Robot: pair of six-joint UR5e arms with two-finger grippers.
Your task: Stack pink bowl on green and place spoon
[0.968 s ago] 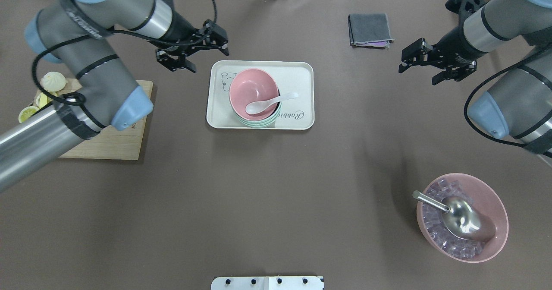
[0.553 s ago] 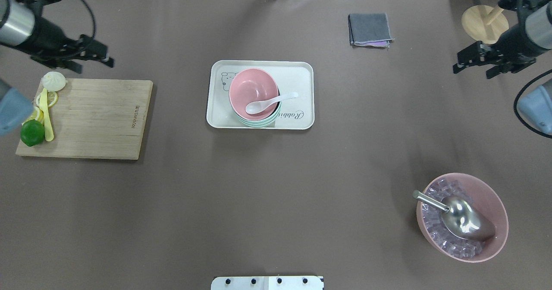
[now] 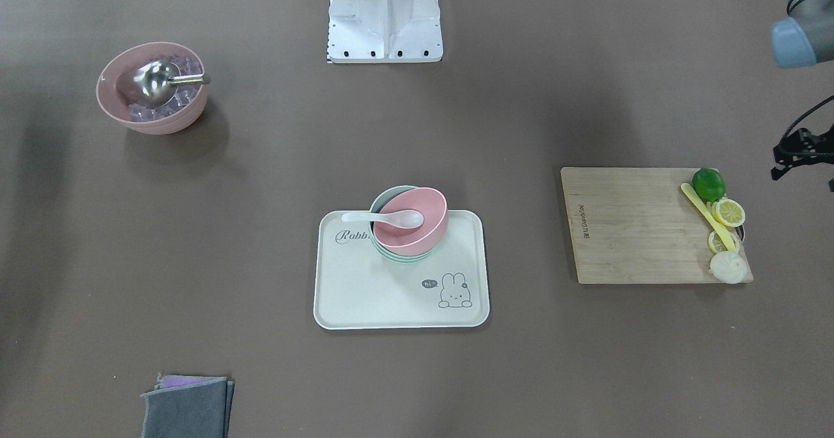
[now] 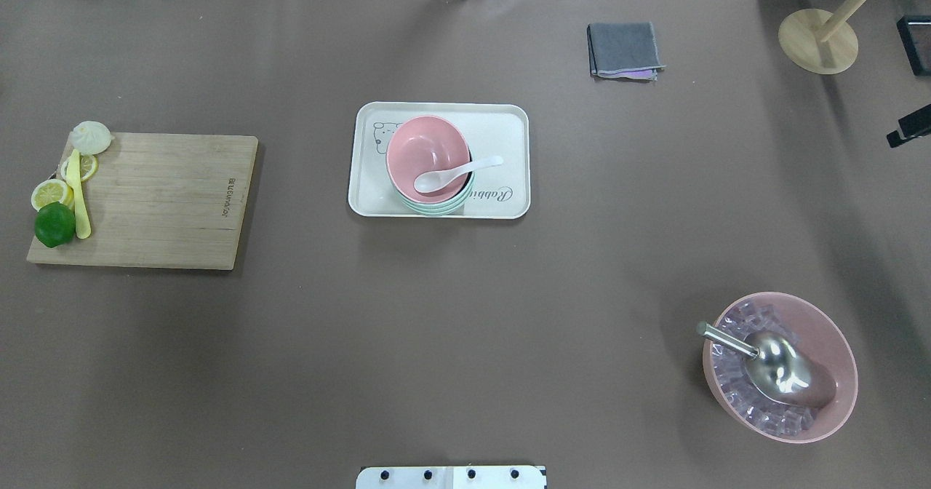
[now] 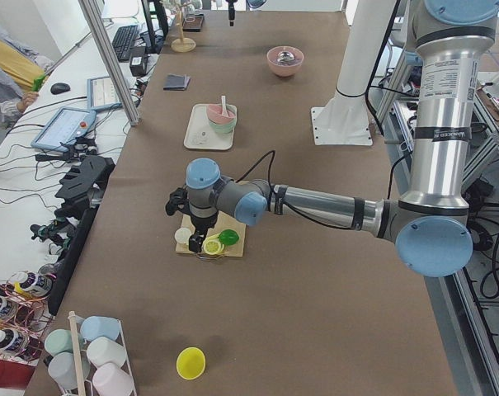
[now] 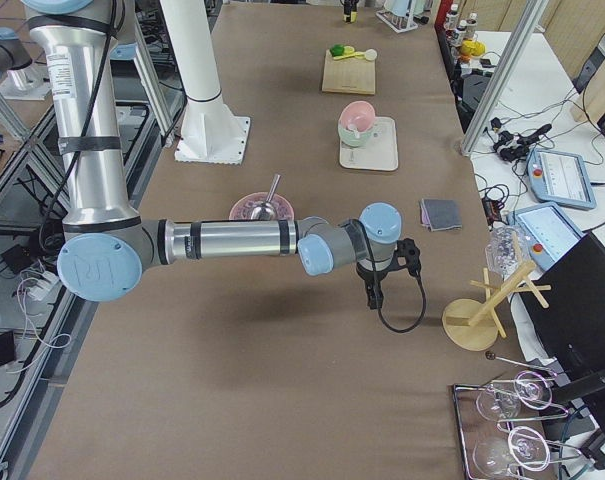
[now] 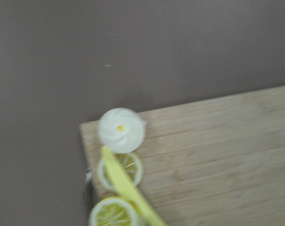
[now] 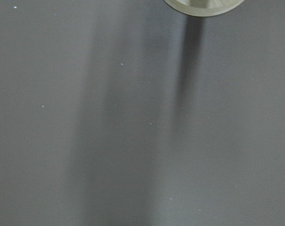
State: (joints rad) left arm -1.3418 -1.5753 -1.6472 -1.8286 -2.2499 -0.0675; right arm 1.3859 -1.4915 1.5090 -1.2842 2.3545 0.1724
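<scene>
Reads "Rabbi…" on tray (image 4: pixel 513 121), ending lost behind pink bowl (image 4: pixel 422 147); cannot tell finger spread on cropped left gripper (image 3: pixel 800 154), right gripper (image 4: pixel 908 131).

Under the pink bowl (image 4: pixel 425 156), the green bowl (image 4: pixel 435 208) is partly hidden; its rim and some of its outer side show. The left gripper (image 3: pixel 800 151) is cut by the front view's edge, and of the right gripper (image 4: pixel 909 129) only a dark piece enters the overhead view, so their jaws I cannot judge. The left wrist view is blurred; its lower edge cuts a lemon slice (image 7: pixel 115 214).

Open tabletop (image 4: pixel 465 329) around tray (image 4: pixel 509 121) and pink bowl (image 4: pixel 425 147)
</scene>
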